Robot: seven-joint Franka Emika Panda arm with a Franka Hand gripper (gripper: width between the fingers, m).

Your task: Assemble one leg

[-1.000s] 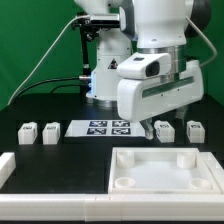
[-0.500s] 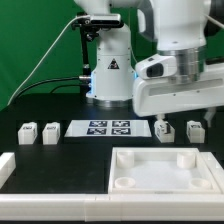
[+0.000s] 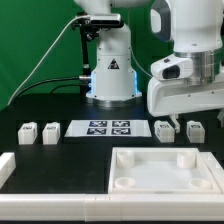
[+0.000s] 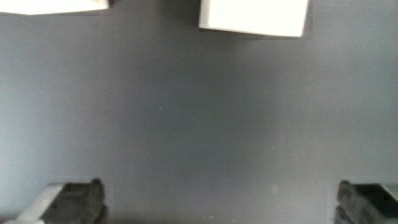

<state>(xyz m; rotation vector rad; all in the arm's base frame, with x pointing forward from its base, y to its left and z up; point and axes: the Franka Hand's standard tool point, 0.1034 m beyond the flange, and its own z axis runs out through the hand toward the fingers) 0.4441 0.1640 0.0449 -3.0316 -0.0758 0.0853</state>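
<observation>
"Where's your claw?"

"My claw [image 3: 179, 119] hangs low over the worktop [image 3: 70, 160], just off the marker board [image 3: 108, 127] on the exterior view's right. Its fingers are spread wide with nothing between them; the wrist view shows only bare worktop in the gap."

"And the leg?"

"The leg [image 3: 163, 129] lies flat just beside the marker board on that same side, with a second leg [image 3: 195, 130] a little further out. I'm spread so I can, I judge, drop around one cleanly."

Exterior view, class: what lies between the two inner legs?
The marker board lies between one inner leg and the other inner leg, in the exterior view.
</observation>
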